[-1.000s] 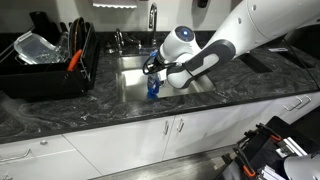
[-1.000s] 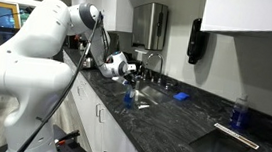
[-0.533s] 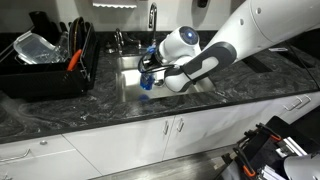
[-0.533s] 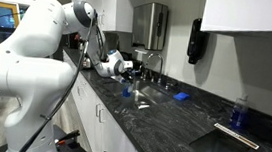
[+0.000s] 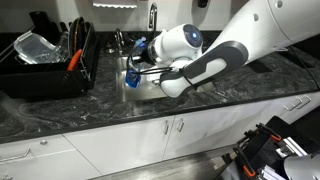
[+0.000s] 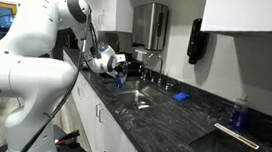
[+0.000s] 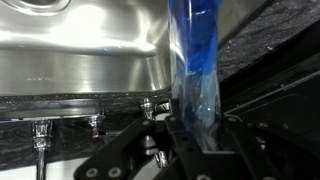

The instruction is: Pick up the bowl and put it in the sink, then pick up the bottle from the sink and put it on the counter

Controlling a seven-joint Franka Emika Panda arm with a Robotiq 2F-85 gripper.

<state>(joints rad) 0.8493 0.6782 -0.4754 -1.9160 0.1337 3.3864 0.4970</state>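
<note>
The pincer (image 5: 138, 75) is closed partway around the bottle (image 5: 132, 79), its jaws pressing on the bottle's sides. In the wrist view the black fingers (image 7: 150, 150) come in from the lower edge. The bottle (image 7: 192, 70) rises straight from the pincer (image 7: 193, 140), clear plastic with blue liquid inside.

In both exterior views the bottle (image 6: 118, 81) hangs in the pincer (image 6: 116, 74), lifted off every surface. The sink (image 5: 148, 93) lies beneath the pincer and stretches away under the white arm (image 5: 215, 55). In the wrist view the shiny basin of the sink (image 7: 80, 45) fills the space beyond the bottle. A strip of the black veined desk (image 7: 270, 40) shows on the side away from the basin.

In an exterior view, a black dish rack (image 5: 80, 65) stands on the desk (image 5: 60, 110), off to the pincer's side, apart from it. A clear plastic container (image 5: 33, 46) sits in the rack. The faucet (image 5: 153, 17) rises behind the pincer. In an exterior view, a small flat blue object (image 6: 180, 94) lies on the desk (image 6: 172, 120), past the sink (image 6: 152, 94), well apart from the pincer.
</note>
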